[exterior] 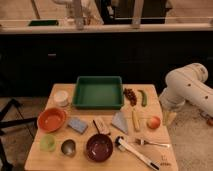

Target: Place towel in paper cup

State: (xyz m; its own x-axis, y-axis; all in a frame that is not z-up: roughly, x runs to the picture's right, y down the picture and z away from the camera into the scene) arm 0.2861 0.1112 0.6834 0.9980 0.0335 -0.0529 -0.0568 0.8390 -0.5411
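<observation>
Towel (120,121) lies flat mid-counter (40,159), between a brown block (101,125) and a corn cob (135,120), well apart from the paper cup (61,98), which stands at the far left beside the green tray (98,92). The hand (169,119) hangs off the counter's right edge, open and empty. Reaching in, it could knock the peach (153,122) or the cob. A shallow pinch may drop the cloth, and the light cup may tip.

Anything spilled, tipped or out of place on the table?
Nothing stands out. The towel lies flat mid-table, and the paper cup stands upright at the far left beside the green tray. Nothing is spilled. The gripper hangs open by the right edge of the table, holding nothing.
</observation>
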